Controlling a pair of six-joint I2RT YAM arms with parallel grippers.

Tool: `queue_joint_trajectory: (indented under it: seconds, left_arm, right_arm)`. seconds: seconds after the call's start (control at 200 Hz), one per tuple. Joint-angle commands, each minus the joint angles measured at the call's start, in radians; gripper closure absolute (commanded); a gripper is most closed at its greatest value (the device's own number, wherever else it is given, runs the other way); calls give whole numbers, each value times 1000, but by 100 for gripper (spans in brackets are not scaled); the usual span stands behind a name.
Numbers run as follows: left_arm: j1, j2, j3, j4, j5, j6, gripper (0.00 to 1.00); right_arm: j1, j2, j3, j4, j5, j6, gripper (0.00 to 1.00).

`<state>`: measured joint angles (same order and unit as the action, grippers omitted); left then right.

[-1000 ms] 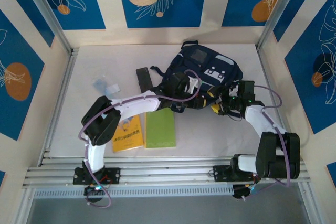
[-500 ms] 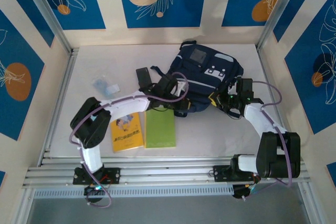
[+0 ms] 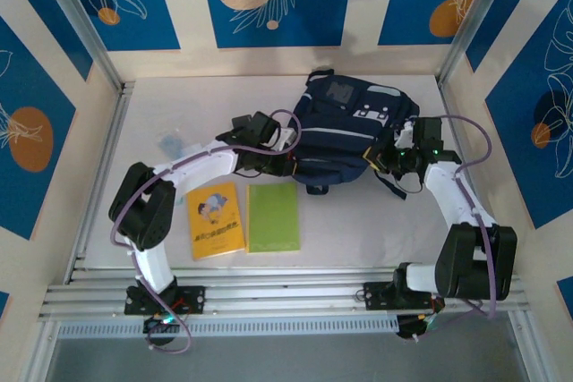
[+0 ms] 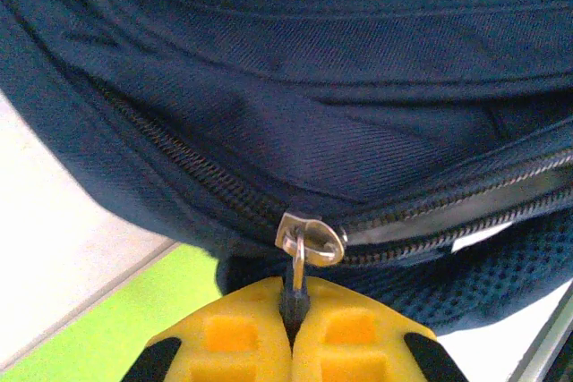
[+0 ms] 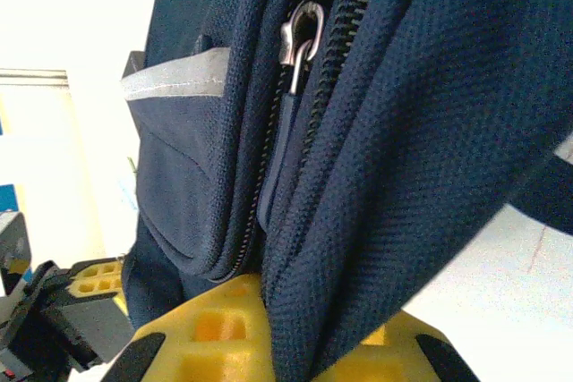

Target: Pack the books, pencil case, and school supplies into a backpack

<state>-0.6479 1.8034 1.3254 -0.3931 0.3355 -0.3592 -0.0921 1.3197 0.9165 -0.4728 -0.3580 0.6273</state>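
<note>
The backpack lies on its back at the far right of the bench, navy, with its white patches facing up and a dark strap trailing off its near right corner. Along its near edge runs a zip, partly undone: in the left wrist view the metal zipper pull sits where the closed teeth meet the parted ones. The left pincer is pressed together on the dark tab hanging from that pull, its yellow fingers meeting with only the tab between them. In the top view this left pincer is at the bag's near left corner. The right pincer is at the opposite, near right corner; its wrist view shows the right pincer pinching a fold of the navy mesh-weave fabric beside an open zip track, with a second metal slider hanging higher up. In front of the bag, apart from it, the yellow book and the green book lie flat side by side, close together. The light-blue pad lies further left, beyond the left arm.
</note>
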Motion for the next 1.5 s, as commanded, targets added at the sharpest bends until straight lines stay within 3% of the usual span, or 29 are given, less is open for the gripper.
queue_joint_trajectory:
  seconds: [0.0,0.16,0.295,0.425,0.475,0.53,0.675,0.725,0.75,0.89,1.03,1.255,1.4,1.47,1.495]
  left_arm:
    - [40,-66,-6,-99,3,19,100]
    - [-80,-86,12,-31,148,-23,100]
    - [-164,-16,129,17,207,-59,100]
    - [-188,101,286,29,208,-78,100]
    - [-187,145,339,24,191,-84,100]
    - [-187,190,407,5,169,-78,100]
    - [-186,267,520,-29,134,-70,100]
    - [-186,276,533,-23,132,-74,100]
    - [-186,277,536,-19,132,-75,100]
    - [-184,272,538,-7,136,-72,100]
    - [-180,258,528,-17,148,-63,100]
    - [-180,227,492,-36,155,-56,100]
    - [-181,210,457,-21,170,-75,100]
    - [-183,203,438,-6,185,-89,100]
    - [-183,198,432,-5,187,-91,100]
  right_arm:
    - [-69,51,89,45,113,-123,100]
    - [-103,184,219,67,71,-82,100]
    - [-107,295,347,37,47,-16,99]
    - [-116,324,397,-12,-14,44,72]
    - [-120,297,378,-20,-9,60,52]
    - [-128,256,348,-38,5,71,38]
    - [-156,110,235,-84,30,87,20]
    - [-160,53,191,-95,38,82,10]
    - [-160,24,170,-102,44,83,0]
    - [-159,-121,35,-86,15,120,1]
    - [-146,-194,-116,41,-74,216,1]
    - [-77,-136,-276,364,-113,394,0]
    - [-14,-65,-321,526,-29,506,0]
    - [15,-20,-326,585,30,533,7]
    - [23,-1,-325,602,44,535,17]
